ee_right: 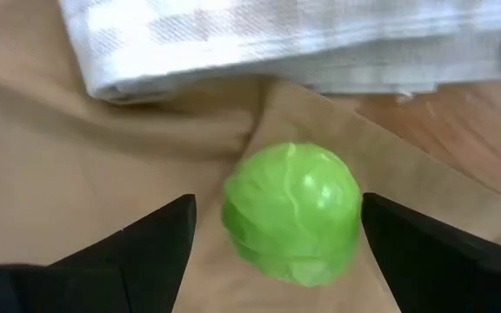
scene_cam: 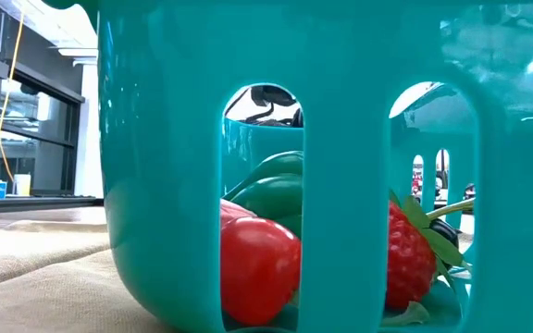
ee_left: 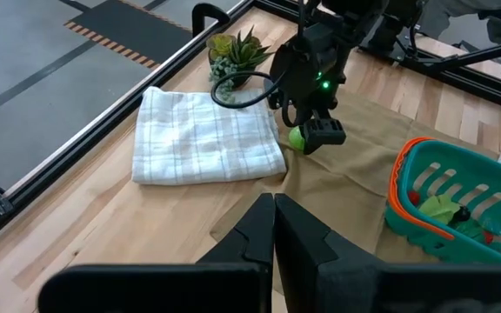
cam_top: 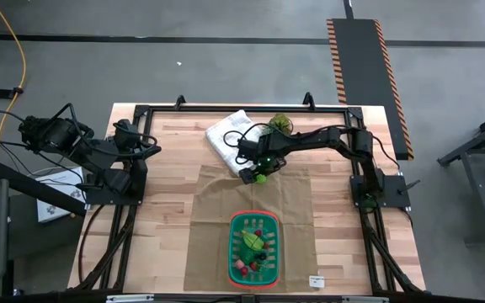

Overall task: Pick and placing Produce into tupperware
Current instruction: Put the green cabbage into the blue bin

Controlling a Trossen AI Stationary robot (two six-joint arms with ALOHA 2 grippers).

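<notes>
Mid-frame in the high view, the right gripper stands wide around a round light-green toy cabbage; the left gripper, upper left, is closed.

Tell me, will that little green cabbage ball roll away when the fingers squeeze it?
Probably it could. The green cabbage looks round, so an off-centre pinch might send it rolling across the tan cloth. It looks like smooth moulded plastic, likely light and a bit slippery. The right gripper has open fingers on both sides of it, which should help trap it.
</notes>
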